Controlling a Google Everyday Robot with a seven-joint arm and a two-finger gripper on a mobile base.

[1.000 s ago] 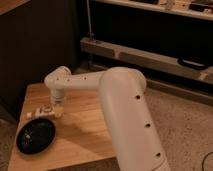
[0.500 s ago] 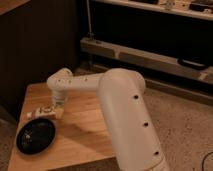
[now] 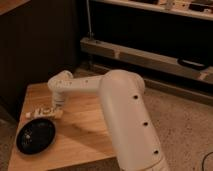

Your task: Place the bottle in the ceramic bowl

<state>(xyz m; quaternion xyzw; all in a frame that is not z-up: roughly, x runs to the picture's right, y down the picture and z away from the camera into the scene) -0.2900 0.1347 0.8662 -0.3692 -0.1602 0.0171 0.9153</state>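
Note:
The small white bottle (image 3: 40,113) with dark markings lies on its side on the wooden table (image 3: 85,135), near the left edge. Just in front of it sits the shallow glossy black ceramic bowl (image 3: 36,135), with nothing in it. My white arm reaches left across the table. The gripper (image 3: 56,113) is down at the table surface at the bottle's right end, right against it. The gripper shows plainly below the wrist.
My arm's bulky white link (image 3: 125,115) covers the table's right side. A dark wall stands behind the table. Metal shelving (image 3: 150,55) runs along the back right above a speckled floor (image 3: 185,130).
The wrist has sunk slightly toward the bottle's right end. The bottle and bowl have not moved.

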